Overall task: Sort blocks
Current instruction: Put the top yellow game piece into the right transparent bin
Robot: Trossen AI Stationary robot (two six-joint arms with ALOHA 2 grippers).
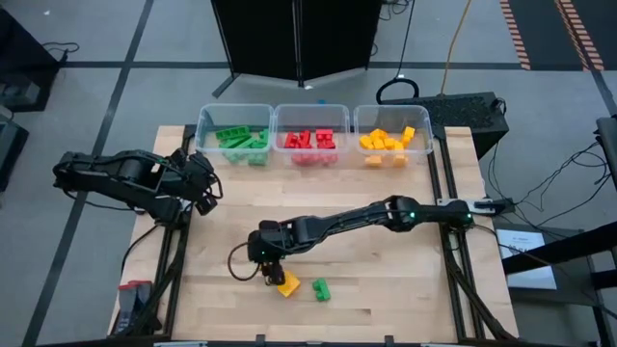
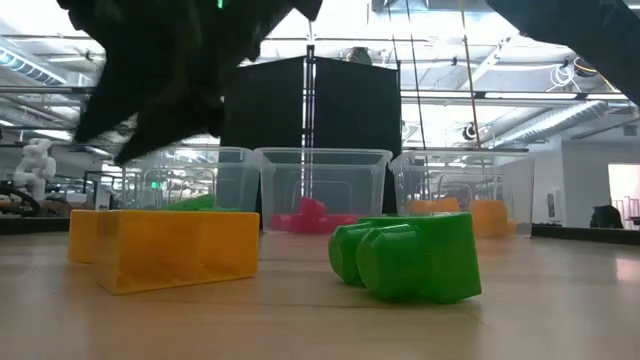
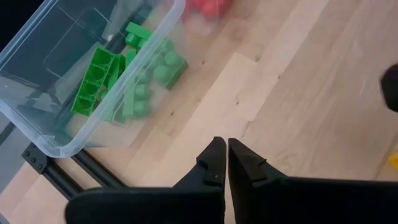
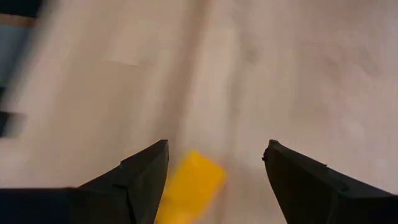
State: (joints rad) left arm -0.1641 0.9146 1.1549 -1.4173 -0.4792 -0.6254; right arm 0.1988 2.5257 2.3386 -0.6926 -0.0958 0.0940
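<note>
A yellow block (image 1: 287, 284) and a green block (image 1: 321, 289) lie flat on the table near its near edge; the low view shows the yellow block (image 2: 165, 245) and the green block (image 2: 410, 255) up close. My right gripper (image 1: 270, 275) hangs open just left of and above the yellow block, which shows blurred between its fingers (image 4: 189, 186), untouched. My left gripper (image 3: 227, 152) is shut over bare table near the left edge, beside the green bin. Sorted green blocks (image 1: 241, 140), red blocks (image 1: 310, 142) and yellow blocks (image 1: 390, 142) rest in the bins.
Three clear bins stand in a row along the far edge: the green bin (image 1: 204, 125), the red bin (image 1: 280, 123) and the yellow bin (image 1: 361, 123). A loop of black cable (image 1: 236, 265) hangs by the right gripper. Bare wood lies between the bins and the loose blocks.
</note>
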